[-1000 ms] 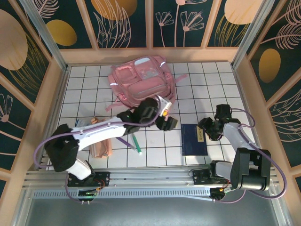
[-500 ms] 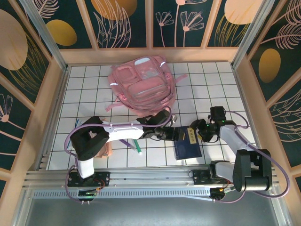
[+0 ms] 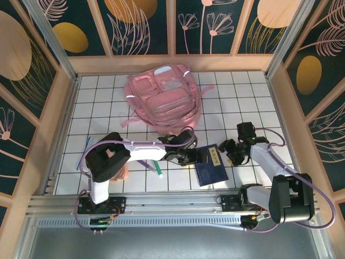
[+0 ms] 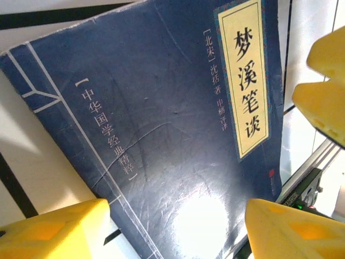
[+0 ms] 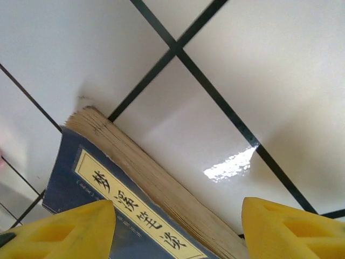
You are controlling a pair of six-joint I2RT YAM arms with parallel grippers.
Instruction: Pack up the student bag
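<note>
Down at the near side of the worktop (image 3: 242, 102), the left gripper (image 4: 175, 216) hangs open right over the blue book (image 3: 211, 167). The right gripper (image 5: 178, 213), open too, faces its page edge, and the student bag (image 3: 161, 97) lies close behind the left gripper, near the back wall.

White table (image 3: 245, 102) with black grid lines, glossy glare. Dark teal wall panels (image 3: 143, 32), gold discs, pink leaf outlines, light wood frames (image 3: 172, 62). Aluminium rails (image 3: 172, 208) along near edge.
</note>
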